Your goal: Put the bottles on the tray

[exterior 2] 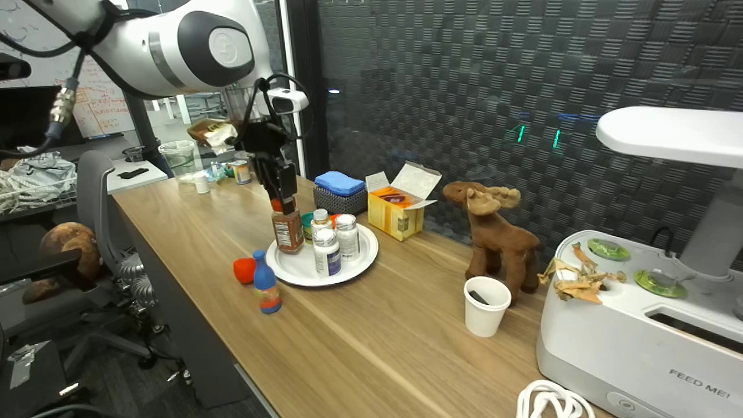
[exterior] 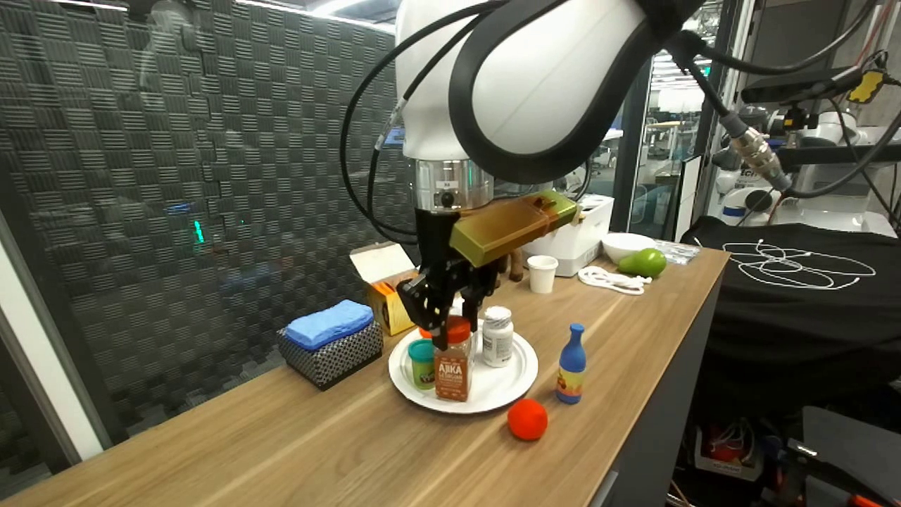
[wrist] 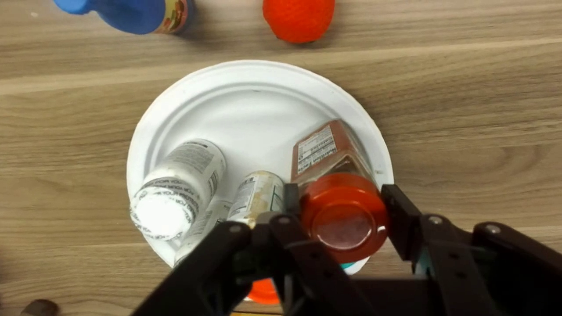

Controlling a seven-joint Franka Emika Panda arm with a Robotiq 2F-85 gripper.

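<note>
My claw (wrist: 342,208) is clamped on the red-capped AJIKA jar (wrist: 337,186), gripping its lid from both sides. The jar is upright within the rim of the tray (wrist: 246,116), toward 3 o'clock in the wrist view, and its base looks to rest on the dish.

In that same view I have a white bottle (wrist: 189,171) at 9 o'clock on the tray, a second white bottle (wrist: 213,217) at 7, partly behind my claw, and a pale bottle (wrist: 259,195) with a yellowish label toward 6. An orange cap (wrist: 263,292) shows near 6 too; its body is hidden from me there, and I cannot tell whether it sits inside the rim. In an exterior view a teal-lidded green jar (exterior: 422,367) stands on the tray just beside the jar I grip, at its 9 o'clock; whether the two touch I cannot tell.

The blue bottle (wrist: 136,16) stands on the desk (wrist: 474,131), off the tray, at 11 o'clock in the wrist view, with a red ball (wrist: 298,19) between 12 and 1, near the rim.

In an exterior view I see, around the tray, a patterned box (exterior 2: 342,204) topped with a blue cloth (exterior 2: 339,182) just past 12 o'clock, a yellow box (exterior 2: 395,219) with raised flaps at 2, a brown toy moose (exterior 2: 504,241) at 3, and a white paper cup (exterior 2: 485,319) between 3 and 4.
</note>
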